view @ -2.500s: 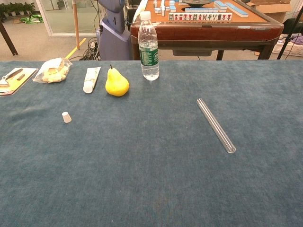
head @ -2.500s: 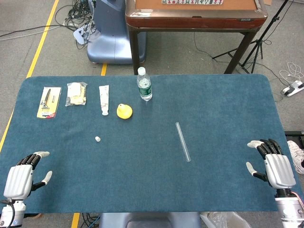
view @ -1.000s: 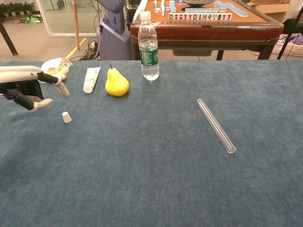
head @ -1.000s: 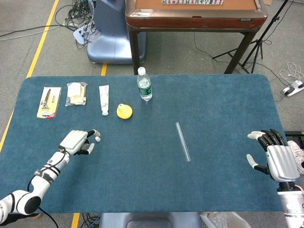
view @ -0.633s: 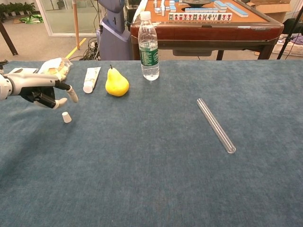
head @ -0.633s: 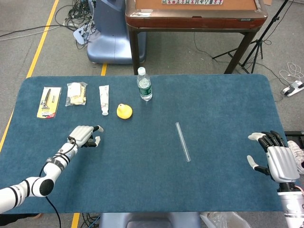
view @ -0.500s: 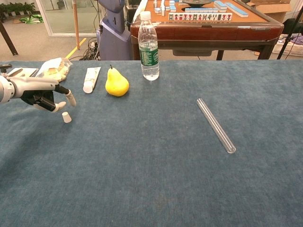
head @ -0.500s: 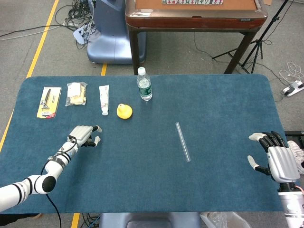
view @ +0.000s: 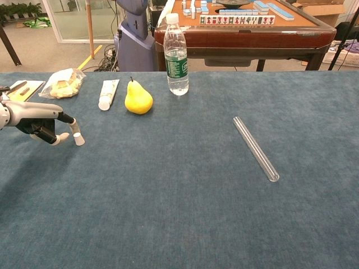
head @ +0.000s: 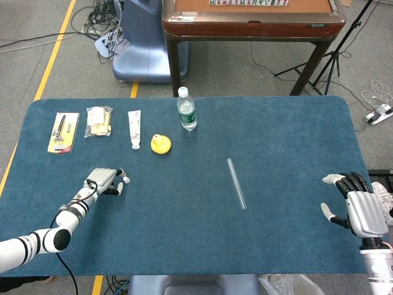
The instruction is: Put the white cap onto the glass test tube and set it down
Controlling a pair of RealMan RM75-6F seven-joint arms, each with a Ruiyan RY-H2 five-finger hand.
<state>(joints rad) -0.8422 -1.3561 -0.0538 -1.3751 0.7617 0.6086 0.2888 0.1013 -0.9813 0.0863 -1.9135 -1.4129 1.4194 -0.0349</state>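
Left hand (view: 39,128) low on the blue surface (head: 184,233), fingertips touching the white cap (view: 78,138), grasp unclear, glass test tube (head: 236,183) lying well apart mid-surface, right hand (head: 359,209) spread, empty, at the right edge

Head view looks steeply down; chest view lower, angled down; both share the table (head: 276,135).

Light was even and bright from overhead; shadows were faint, both views sharp, without glare.
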